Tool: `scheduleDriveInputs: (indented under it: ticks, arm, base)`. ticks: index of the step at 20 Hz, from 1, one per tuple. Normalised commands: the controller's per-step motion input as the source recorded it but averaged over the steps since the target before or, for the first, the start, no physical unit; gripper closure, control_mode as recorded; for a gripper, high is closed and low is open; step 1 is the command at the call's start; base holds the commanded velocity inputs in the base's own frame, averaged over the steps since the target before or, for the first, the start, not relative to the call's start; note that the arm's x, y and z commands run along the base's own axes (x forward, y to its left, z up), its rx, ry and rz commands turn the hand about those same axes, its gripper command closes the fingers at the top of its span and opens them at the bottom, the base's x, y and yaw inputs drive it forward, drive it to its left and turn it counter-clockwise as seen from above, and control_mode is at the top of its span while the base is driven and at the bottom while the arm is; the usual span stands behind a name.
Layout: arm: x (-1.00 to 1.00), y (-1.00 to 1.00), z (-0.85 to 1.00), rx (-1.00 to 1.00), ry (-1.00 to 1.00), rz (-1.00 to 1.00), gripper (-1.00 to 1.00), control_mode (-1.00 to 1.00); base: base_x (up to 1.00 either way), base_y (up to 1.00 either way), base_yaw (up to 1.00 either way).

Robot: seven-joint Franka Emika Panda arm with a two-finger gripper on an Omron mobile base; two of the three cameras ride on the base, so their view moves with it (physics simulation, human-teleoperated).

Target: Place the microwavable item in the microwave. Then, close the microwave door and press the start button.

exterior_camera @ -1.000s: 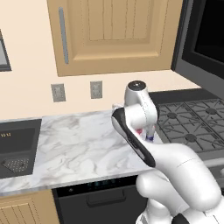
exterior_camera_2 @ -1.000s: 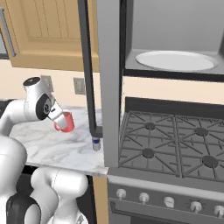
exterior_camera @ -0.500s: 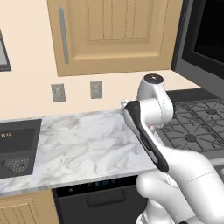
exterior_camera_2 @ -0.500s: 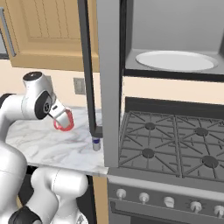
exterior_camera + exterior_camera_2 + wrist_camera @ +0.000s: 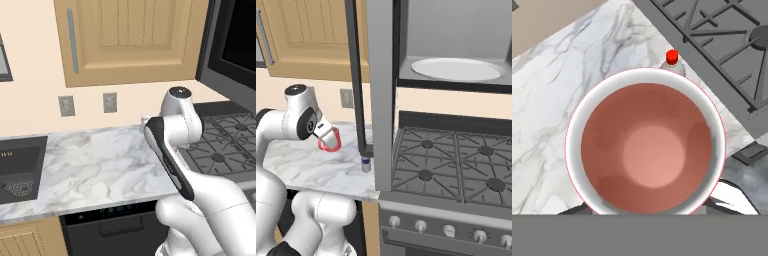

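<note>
- Red cup (image 5: 329, 139) stands upright on the marble counter (image 5: 301, 165), the gripper (image 5: 325, 136) reaching over it; a second ago the cup was in the same place and the arm's elbow higher.
- Gripper is open around the cup, its fingers hidden behind it.
- Seen from the hand camera, the cup's (image 5: 646, 150) white rim and pinkish inside face the lens.
- Small bottle (image 5: 366, 163) with a red cap (image 5: 672, 56) stands on the counter's right edge, unmoved; its label cannot be read.
- Microwave door (image 5: 357, 75) stands open beside the microwave (image 5: 456, 45), the plate (image 5: 457, 69) inside.
</note>
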Motion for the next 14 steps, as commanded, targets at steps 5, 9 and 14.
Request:
scheduleDriveInputs:
  ticks: [5, 9, 14]
  arm:
    - [0.00, 0.00, -0.04, -0.01, 0.01, 0.00, 1.00, -1.00]
    - [-0.17, 0.00, -0.17, -0.01, 0.00, 0.00, 1.00, -1.00]
    - [-0.72, 0.00, -0.06, 0.00, -0.04, 0.00, 1.00, -1.00]
  base:
    - [0.00, 0.00, 0.00]
    - [0.00, 0.00, 0.00]
    - [0.00, 0.00, 0.00]
